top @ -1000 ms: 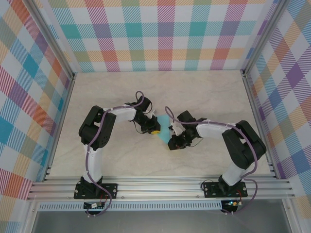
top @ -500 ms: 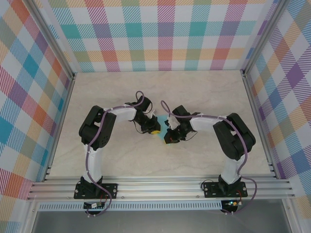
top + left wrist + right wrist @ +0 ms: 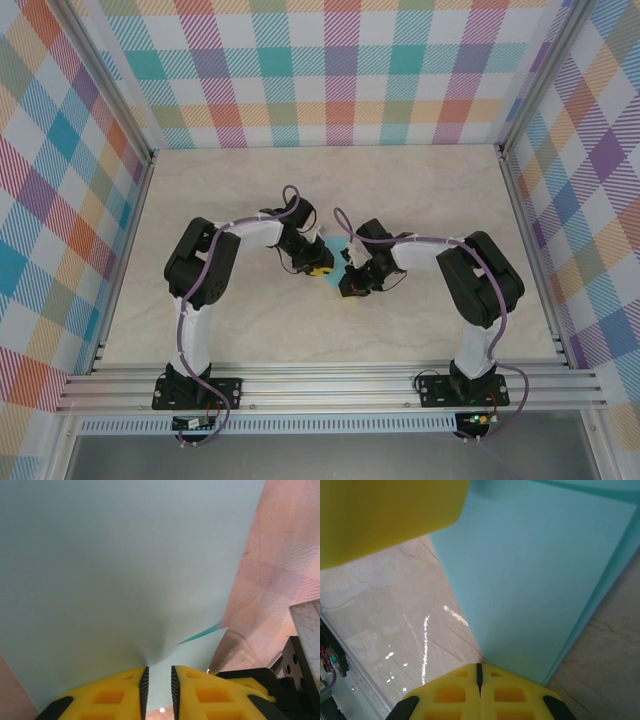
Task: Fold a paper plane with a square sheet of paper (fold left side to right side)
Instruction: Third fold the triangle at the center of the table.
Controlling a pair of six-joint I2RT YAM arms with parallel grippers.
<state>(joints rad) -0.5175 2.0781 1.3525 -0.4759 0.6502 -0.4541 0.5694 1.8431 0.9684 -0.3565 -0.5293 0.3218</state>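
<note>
A pale marbled tabletop (image 3: 250, 330) sits boxed by 3 pastel plaid walls (image 3: 340, 70), left, far and right; aluminium rails (image 3: 330, 385) line the near edge.

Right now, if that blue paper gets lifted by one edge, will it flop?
Probably floppy: the paper bows and puckers near the left end effector. Likely very light, since its folded edge looks thin. It may slide on the glossy table.

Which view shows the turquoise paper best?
Right wrist: the square sheet of paper appears sharp, with its edges and a second layer underneath. Left wrist shows a close, featureless turquoise expanse; top external, a small sliver.
</note>
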